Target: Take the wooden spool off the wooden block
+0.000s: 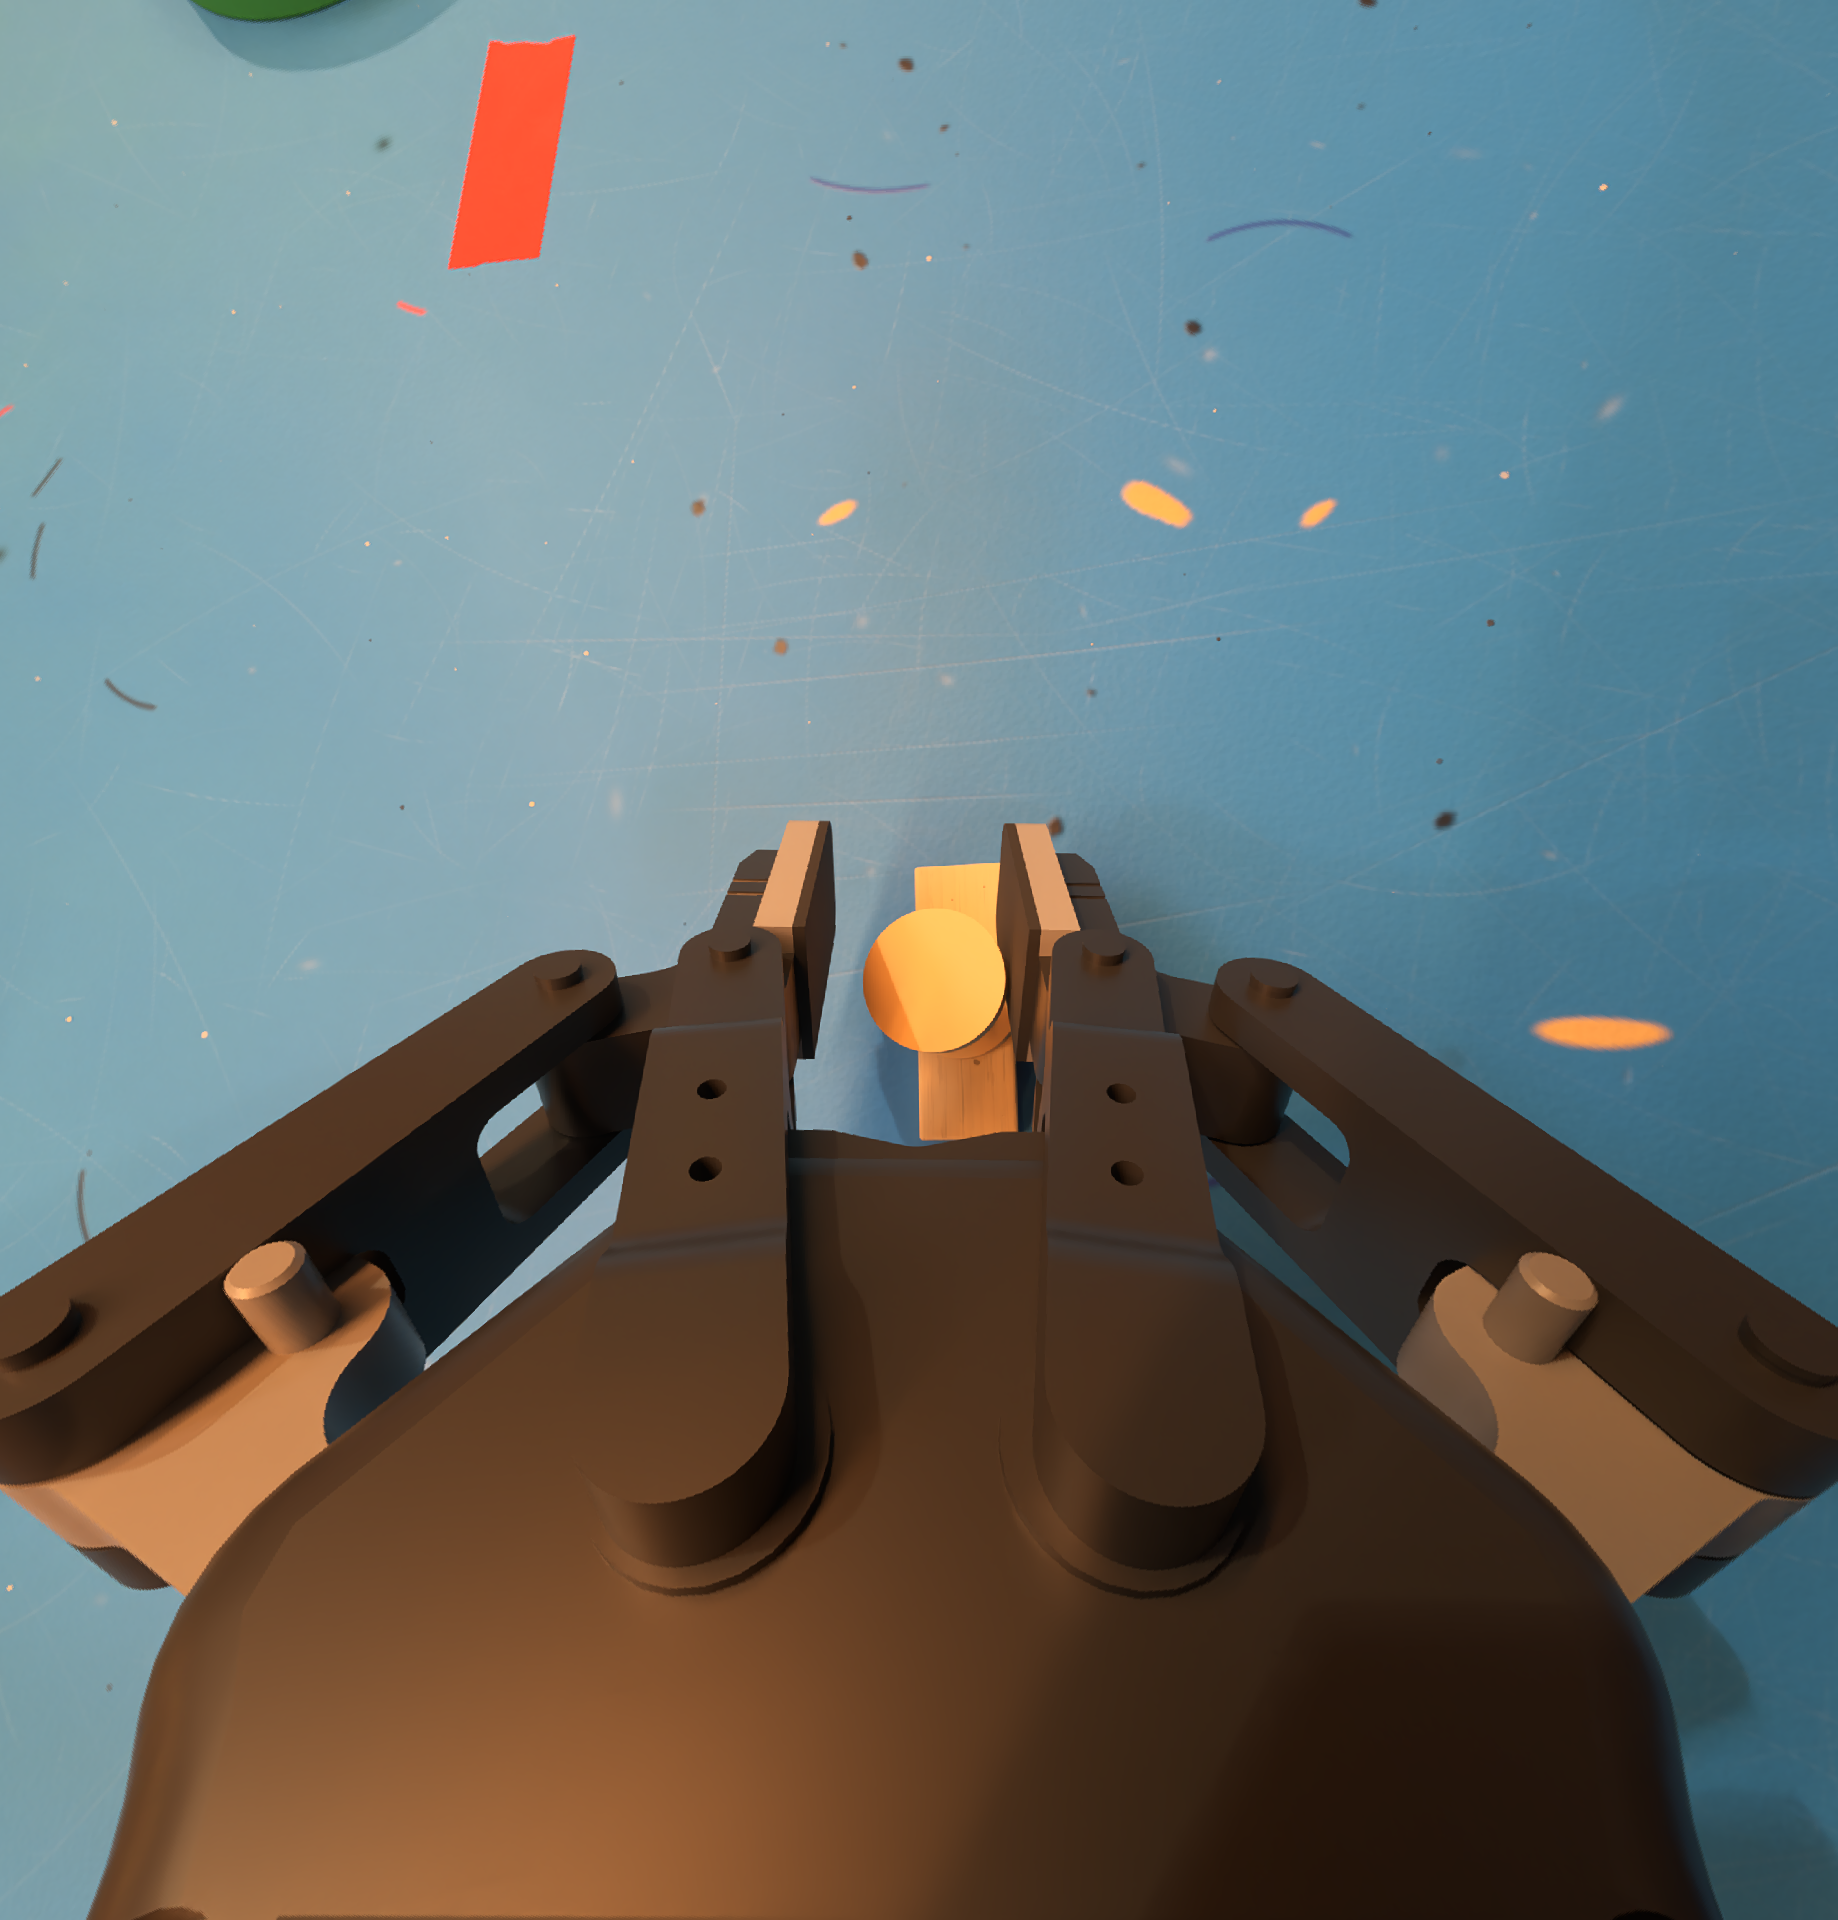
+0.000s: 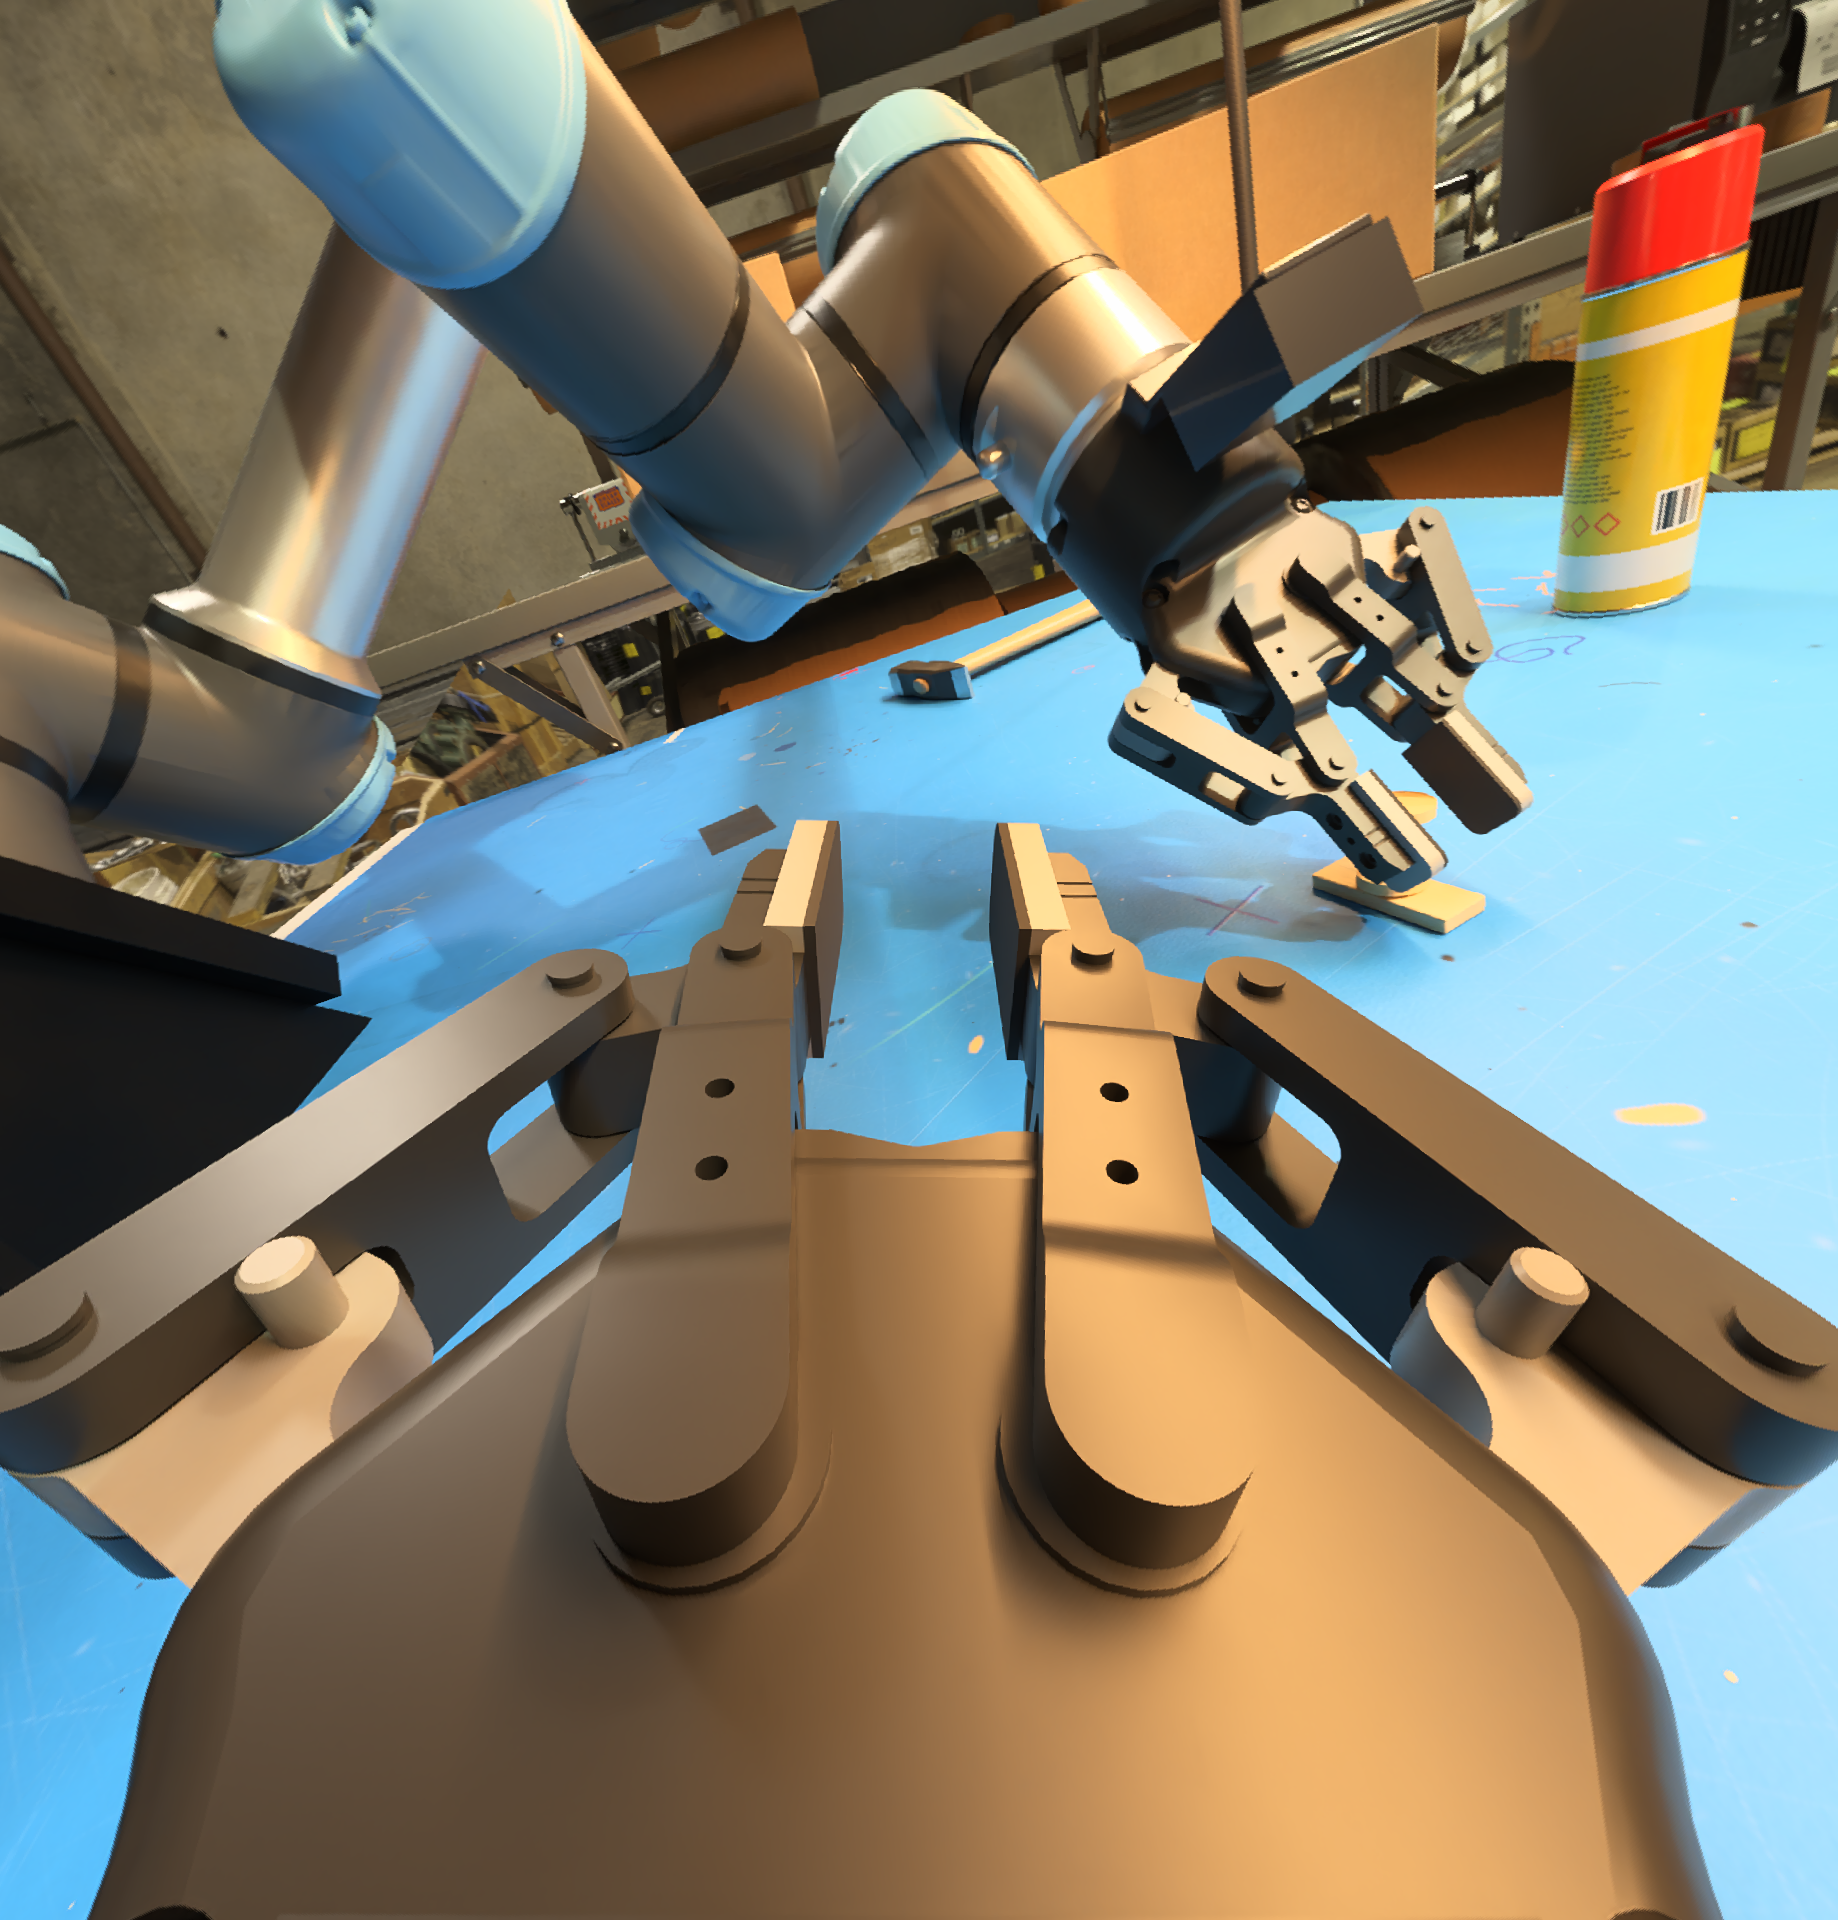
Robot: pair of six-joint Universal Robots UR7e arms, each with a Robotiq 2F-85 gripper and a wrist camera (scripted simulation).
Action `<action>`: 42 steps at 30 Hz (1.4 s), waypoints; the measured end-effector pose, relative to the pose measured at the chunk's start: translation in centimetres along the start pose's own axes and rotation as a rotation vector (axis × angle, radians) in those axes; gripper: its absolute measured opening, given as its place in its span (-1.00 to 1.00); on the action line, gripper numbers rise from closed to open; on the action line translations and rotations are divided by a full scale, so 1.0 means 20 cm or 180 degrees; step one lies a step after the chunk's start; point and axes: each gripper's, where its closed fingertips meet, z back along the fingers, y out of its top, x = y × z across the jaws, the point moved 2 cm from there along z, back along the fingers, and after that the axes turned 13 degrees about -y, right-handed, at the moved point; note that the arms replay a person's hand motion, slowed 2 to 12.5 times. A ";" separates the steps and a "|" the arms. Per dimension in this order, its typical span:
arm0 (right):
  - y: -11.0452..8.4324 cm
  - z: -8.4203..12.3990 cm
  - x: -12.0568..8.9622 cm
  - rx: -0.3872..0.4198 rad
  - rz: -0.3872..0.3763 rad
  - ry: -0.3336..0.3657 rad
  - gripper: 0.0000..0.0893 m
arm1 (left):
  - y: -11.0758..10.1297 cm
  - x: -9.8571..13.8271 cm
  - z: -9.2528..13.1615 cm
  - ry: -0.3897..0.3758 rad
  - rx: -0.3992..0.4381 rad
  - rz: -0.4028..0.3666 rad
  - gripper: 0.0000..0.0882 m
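The round pale wooden spool stands on the flat rectangular wooden block on the blue surface. The left gripper straddles it, jaws partly open, one touching. The right gripper hangs apart, jaws open and empty.

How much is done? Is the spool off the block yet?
Not yet. Done: the left gripper has reached the spool, its open fingers on either side. In hand: closing on it, not gripping yet. Left: lift the spool off the block. The right gripper waits open, empty.
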 end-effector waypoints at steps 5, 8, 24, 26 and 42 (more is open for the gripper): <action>0.00 -0.03 0.03 -0.0014 -0.0006 -0.0083 -0.43 | 0.00 0.01 0.01 -0.0061 0.0021 0.0001 -0.37; 0.01 -0.04 0.04 -0.0017 0.0008 -0.0126 -0.43 | 0.00 0.02 0.02 -0.0109 0.0013 -0.0002 -0.38; 0.00 -0.17 0.15 -0.0213 0.0121 -0.0446 -0.48 | -0.03 0.06 0.05 -0.0313 -0.0057 -0.0110 -0.50; -0.01 -0.20 0.17 -0.0260 0.0136 -0.0527 -0.48 | -0.03 0.07 0.06 -0.0332 -0.0049 -0.0114 -0.50; -0.07 -0.38 0.37 -0.0812 0.0054 -0.1171 -0.44 | -0.03 0.10 0.11 -0.0448 -0.0032 -0.0182 -0.50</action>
